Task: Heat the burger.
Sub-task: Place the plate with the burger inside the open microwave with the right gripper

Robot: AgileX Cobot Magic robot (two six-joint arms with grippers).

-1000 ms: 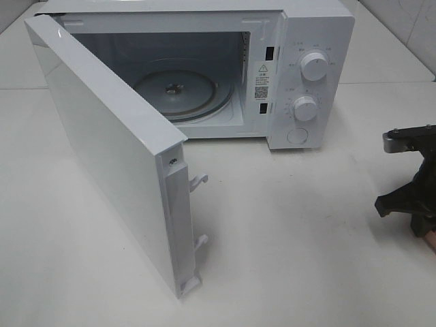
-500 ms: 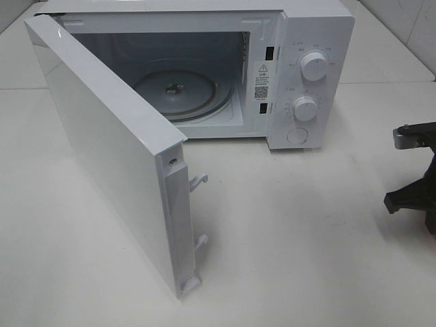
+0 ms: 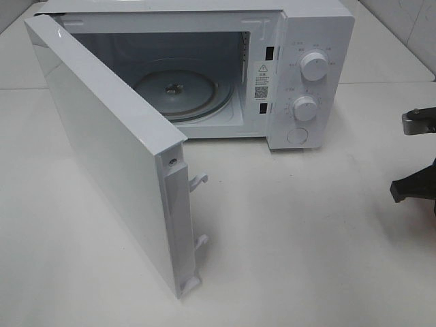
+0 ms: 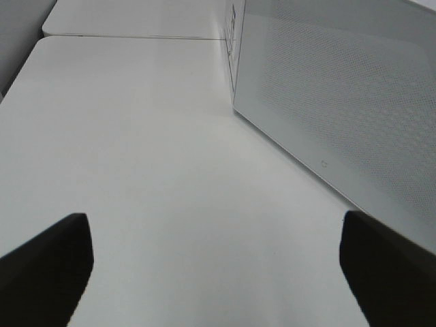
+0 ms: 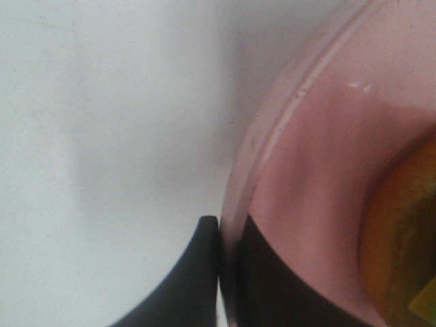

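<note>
In the right wrist view my right gripper [image 5: 228, 228] is shut on the rim of a round pink plate [image 5: 306, 170], one dark finger outside the rim and one inside. The burger [image 5: 402, 238] shows only as a golden-brown and yellow edge on that plate. In the exterior high view only part of the right arm [image 3: 417, 184] shows, at the right edge; plate and burger are out of that view. My left gripper [image 4: 214, 252] is open with nothing between its fingers [image 4: 48, 266], low over the table beside the outer face of the microwave door [image 4: 340, 102].
A white microwave [image 3: 300, 68] stands at the back of the table. Its door [image 3: 102, 143] is swung wide open toward the front left. Inside lies a glass turntable [image 3: 177, 92]. Two knobs [image 3: 313, 66] are on its right panel.
The right arm has slid to the right, further out of the exterior view. The pink bit at that edge no longer shows. Microwave and door have not moved.
</note>
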